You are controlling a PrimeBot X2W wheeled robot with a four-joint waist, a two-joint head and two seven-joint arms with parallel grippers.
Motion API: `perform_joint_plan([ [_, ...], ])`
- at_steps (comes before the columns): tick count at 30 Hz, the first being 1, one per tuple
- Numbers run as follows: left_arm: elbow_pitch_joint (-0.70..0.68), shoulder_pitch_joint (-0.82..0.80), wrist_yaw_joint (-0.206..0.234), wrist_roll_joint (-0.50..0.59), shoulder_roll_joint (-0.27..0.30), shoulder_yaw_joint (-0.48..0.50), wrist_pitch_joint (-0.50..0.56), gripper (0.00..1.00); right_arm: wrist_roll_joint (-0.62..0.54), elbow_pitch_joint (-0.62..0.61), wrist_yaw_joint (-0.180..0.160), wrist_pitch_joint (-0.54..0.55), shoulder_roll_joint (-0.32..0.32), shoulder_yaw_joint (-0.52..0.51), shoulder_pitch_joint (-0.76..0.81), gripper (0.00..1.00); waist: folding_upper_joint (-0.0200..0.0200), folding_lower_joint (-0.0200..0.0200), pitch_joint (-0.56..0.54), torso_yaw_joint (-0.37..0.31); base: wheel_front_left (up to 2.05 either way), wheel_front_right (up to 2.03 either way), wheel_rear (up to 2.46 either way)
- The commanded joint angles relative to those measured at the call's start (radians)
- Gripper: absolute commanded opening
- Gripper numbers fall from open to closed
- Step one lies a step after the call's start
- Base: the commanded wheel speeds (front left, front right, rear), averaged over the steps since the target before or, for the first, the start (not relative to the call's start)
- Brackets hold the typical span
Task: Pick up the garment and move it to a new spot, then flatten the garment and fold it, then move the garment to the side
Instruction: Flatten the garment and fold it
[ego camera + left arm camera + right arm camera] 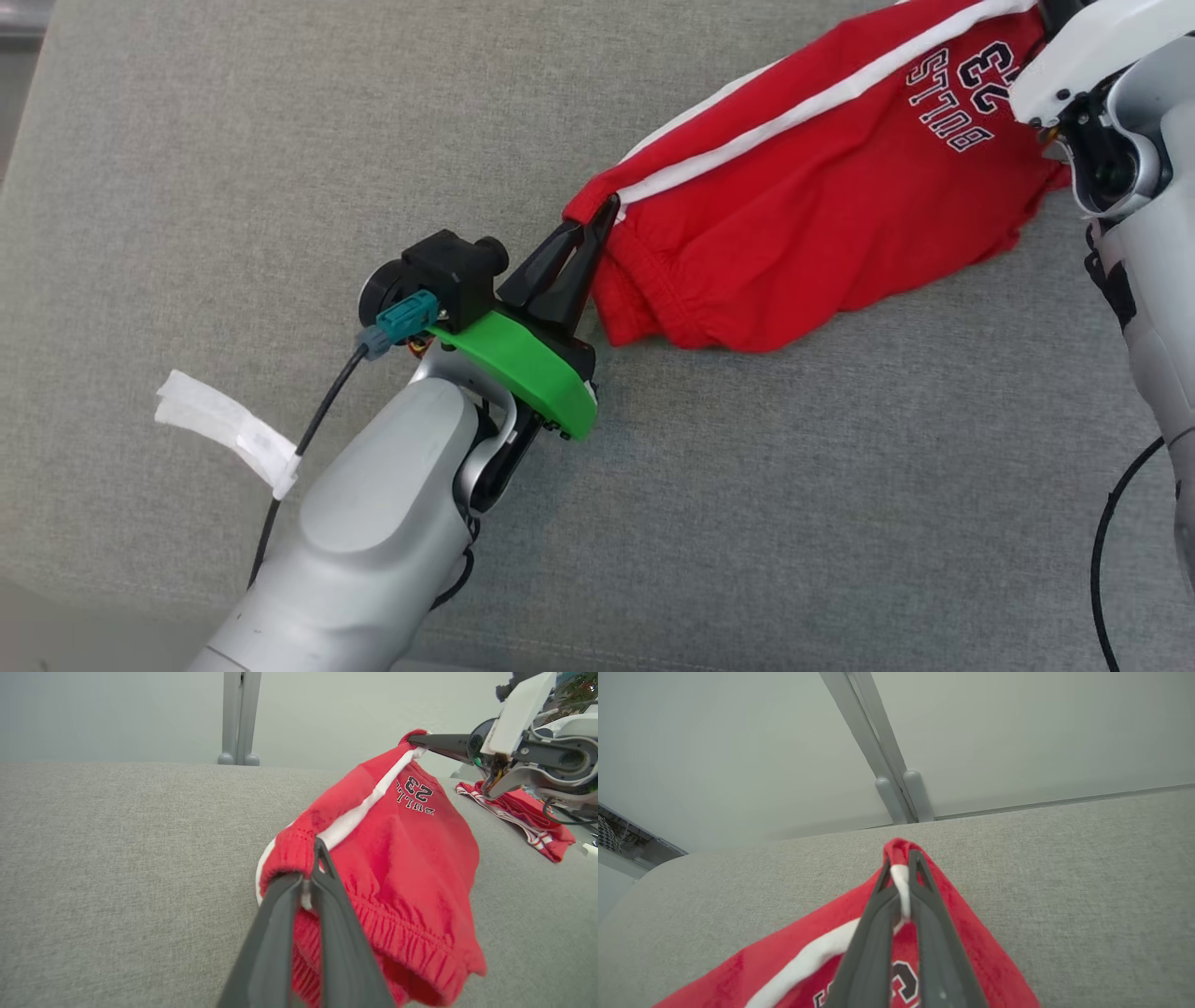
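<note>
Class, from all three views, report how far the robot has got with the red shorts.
Done: left gripper and right gripper are each shut on an end of the red shorts. In hand: the pick-up and move, shorts strung between them over the grey surface. Left: flattening, folding, moving aside; the cloth hangs bunched.

Head view: high up, looks steeply down on grey cushion [233, 140], mid range. Left wrist view: low, close behind left gripper [308, 868], faces across cushion to pale wall [117, 714]. Right wrist view: tight behind right gripper [902, 861], tilted, same wall. All three share red shorts [794, 215].
</note>
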Motion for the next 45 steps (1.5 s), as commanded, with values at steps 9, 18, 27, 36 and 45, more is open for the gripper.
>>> perform_joint_plan([
  [9, 0.024, -0.003, -0.003, 0.070, -0.010, 0.038, -0.003, 1.00, 0.020, 0.084, 0.000, -0.084, -0.016, 0.099, -0.014, 1.00, 0.0000, 0.0000, 0.005, 0.022, 0.00, 0.00, 0.00],
  [18, -0.083, 0.164, -0.001, 0.173, 0.018, 0.181, -0.003, 1.00, 0.090, 0.074, 0.000, -0.113, -0.108, 0.214, 0.093, 1.00, 0.0000, 0.0000, -0.051, 0.014, 0.00, 0.00, 0.00],
  [27, -0.285, 0.333, 0.042, 0.288, -0.019, 0.463, -0.001, 1.00, 0.153, 0.101, 0.000, -0.119, -0.131, 0.278, 0.158, 1.00, 0.0000, 0.0000, -0.053, 0.017, 0.00, 0.00, 0.00],
  [36, -0.357, 0.432, 0.036, 0.388, -0.050, 0.603, -0.002, 1.00, 0.213, 0.128, 0.000, -0.128, -0.111, 0.316, 0.194, 0.27, 0.0000, 0.0000, -0.063, 0.019, 0.00, 0.00, 0.00],
  [45, -0.346, 0.480, 0.037, 0.380, -0.052, 0.605, -0.002, 1.00, 0.297, 0.096, -0.001, -0.172, -0.107, 0.339, 0.256, 0.00, 0.0000, 0.0000, -0.118, -0.015, 0.00, 0.00, 0.00],
])
